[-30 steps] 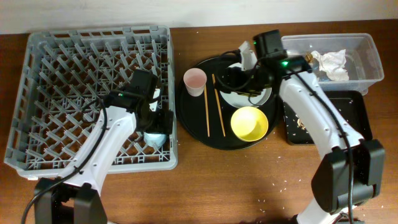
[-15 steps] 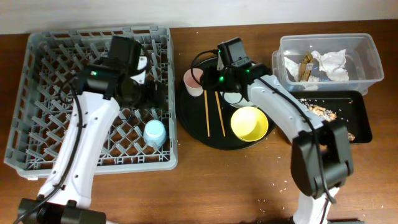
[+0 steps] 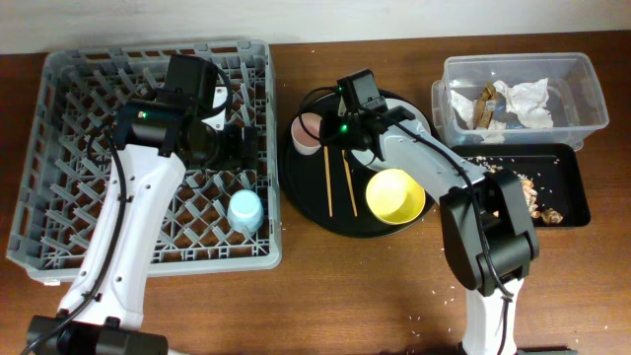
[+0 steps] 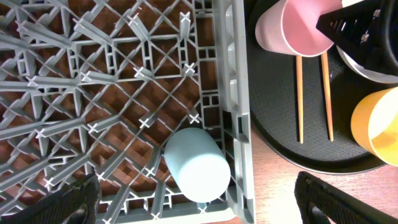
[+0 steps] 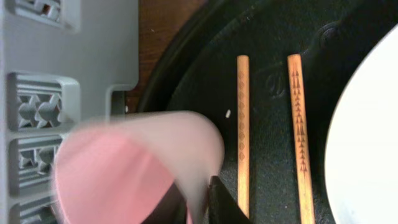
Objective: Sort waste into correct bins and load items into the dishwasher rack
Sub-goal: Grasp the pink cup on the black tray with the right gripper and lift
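2 robot arms reach over a wooden table [image 3: 375,286]. Nearest, a yellow bowl [image 3: 395,194] sits on the front right of the round black tray [image 3: 301,197]. Left of that tray, a light blue cup [image 3: 245,210] stands upside down in the grey dishwasher rack [image 3: 59,148]. 2 wooden chopsticks [image 3: 328,182] lie side by side mid-tray. At the tray's far left, the right gripper [image 3: 325,131] pinches the pink cup [image 3: 306,133] by its wall. The left gripper [image 3: 240,148] hangs over the rack, fingers spread wide and empty. A pale grey plate [image 5: 367,137] sits far right on the tray. Right of the tray, a black rectangular tray [image 3: 572,177] holds crumbs [image 3: 537,202]. Beyond it, a clear tub [image 3: 592,99] holds white napkins [image 3: 527,102].
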You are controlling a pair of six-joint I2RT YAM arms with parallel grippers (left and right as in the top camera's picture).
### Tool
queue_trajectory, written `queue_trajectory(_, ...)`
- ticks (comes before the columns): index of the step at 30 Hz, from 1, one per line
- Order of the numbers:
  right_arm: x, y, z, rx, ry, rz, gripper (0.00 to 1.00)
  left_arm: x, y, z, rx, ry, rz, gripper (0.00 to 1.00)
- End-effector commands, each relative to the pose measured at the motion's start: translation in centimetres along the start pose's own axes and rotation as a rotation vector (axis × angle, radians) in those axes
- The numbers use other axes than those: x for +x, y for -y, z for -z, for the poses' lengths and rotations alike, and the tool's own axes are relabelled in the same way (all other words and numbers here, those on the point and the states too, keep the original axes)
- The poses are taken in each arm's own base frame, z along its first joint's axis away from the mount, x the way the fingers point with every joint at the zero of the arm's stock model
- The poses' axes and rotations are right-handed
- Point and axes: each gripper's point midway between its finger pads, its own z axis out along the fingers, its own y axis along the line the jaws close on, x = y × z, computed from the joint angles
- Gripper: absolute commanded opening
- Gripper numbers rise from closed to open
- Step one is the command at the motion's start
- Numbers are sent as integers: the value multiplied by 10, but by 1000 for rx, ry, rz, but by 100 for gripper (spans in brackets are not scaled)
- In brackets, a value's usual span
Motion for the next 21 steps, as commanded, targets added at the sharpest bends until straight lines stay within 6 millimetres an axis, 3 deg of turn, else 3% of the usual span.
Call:
queue_trajectory(1,9,6,-9,16,-33,-9,4,-4,-1,3,4,11,-1,99)
queue_trajectory(5,11,7,-6,15,-46,-15,4,-4,-1,3,4,11,-1,99)
queue_trajectory(7,11,2,5,-17,-66,-23,4,-4,0,3,9,10,-1,99)
queue_trajectory(12,-1,-37,75,-304,-111,39,4,-2,23,4,143,-6,-2,99)
queue_trajectory(14,-7,-55,114,-484,-126,64,4,-4,50,3,296,-16,-19,99)
queue_trajectory(17,-6,-74,158,-710,-176,76,4,-8,84,0,511,-31,-70,99)
queue_trajectory(19,-3,-82,178,-827,-216,82,4,-9,100,-5,620,-59,-67,99)
queue_trajectory(21,0,-85,185,-875,-230,97,4,-12,111,-6,716,-76,-58,99)
